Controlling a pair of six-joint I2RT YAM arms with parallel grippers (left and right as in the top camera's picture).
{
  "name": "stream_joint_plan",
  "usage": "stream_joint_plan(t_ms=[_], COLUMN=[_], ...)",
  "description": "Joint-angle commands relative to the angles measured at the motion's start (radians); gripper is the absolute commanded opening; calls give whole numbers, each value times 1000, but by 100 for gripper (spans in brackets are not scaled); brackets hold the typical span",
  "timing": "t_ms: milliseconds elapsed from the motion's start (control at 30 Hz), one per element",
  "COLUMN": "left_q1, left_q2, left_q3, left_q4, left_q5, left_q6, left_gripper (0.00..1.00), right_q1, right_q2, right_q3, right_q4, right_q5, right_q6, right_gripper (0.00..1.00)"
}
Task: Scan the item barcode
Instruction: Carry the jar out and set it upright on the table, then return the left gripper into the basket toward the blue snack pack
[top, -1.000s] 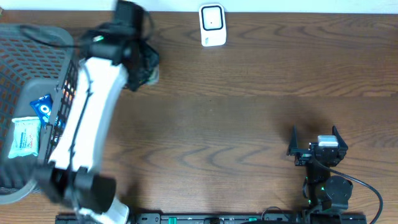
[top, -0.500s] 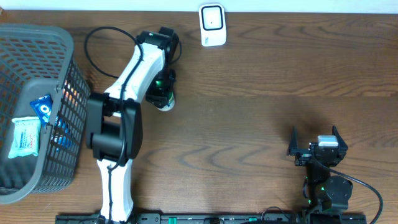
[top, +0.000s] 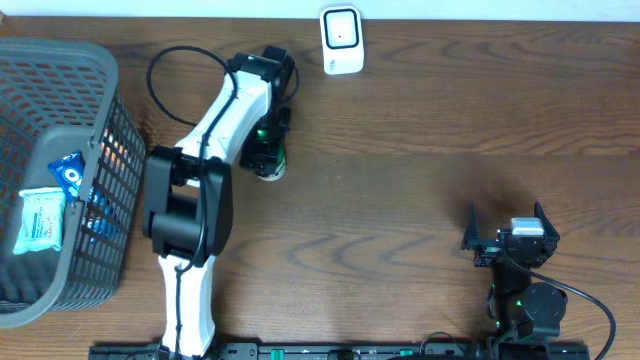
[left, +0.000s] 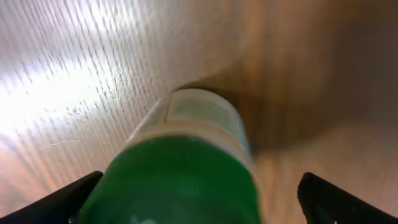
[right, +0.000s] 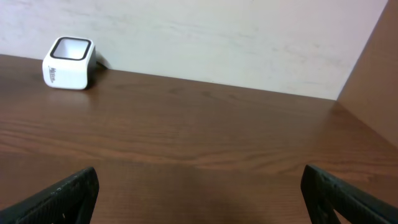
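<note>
From overhead, the left arm has swung out of the grey mesh basket (top: 70, 55) at 9 o'clock and now reaches toward 11 o'clock, where the left hand (top: 268, 152) hangs over a green-capped bottle (top: 270, 166). The bottle, the task's item, sits on the dark wood-grain surface (top: 400, 200) at about 7 o'clock from the white scanner (top: 341, 40), near it but not touching. A moment ago the fingers were narrower around the bottle; now they stand spread. I judge the bottle has just been let go short of the scanner, so the barcode still has to be turned toward the scanner's window. A blue packet (top: 68, 172) and a white pack (top: 40, 218) lie in the basket. The right hand (top: 506, 215) rests at 4 o'clock, well apart from everything. In the left wrist view the bottle (left: 186, 162) fills the middle: a smooth, round, glossy green cap above a paler translucent body that meets the surface in its own shadow. Whether it stands or leans I cannot tell. The dark fingertips (left: 74, 194) sit wide at the lower corners, with a clear gap on the right side, so the hand is open and not gripping. No barcode shows here. In the right wrist view the right hand's black fingers (right: 62, 193) are spread wide and hold nothing; the boxy, rounded, matte white scanner (right: 68, 55) stands at 10 o'clock against a pale wall (right: 217, 37).
</note>
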Motion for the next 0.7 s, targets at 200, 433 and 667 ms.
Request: stream_joint_plan(t_ms=[200,433,667], left_q1=[143,470,817], left_q2=[-475,-673,-593], left_q3=[251,274,134], left_q4=[-18,-109,-139], left_q5=[-160,-318,-314], left_q6=[624,1032,1080], left_gripper=[98,98,98], right_q1=[-6,-6,-6], right_q2=[-5,-5,-5], right_q3=[-1,-1,-1], right_q4=[-5,-5,-5], right_q5=[2,2,2], right_q6=[11,11,11], right_gripper=[99,99,99])
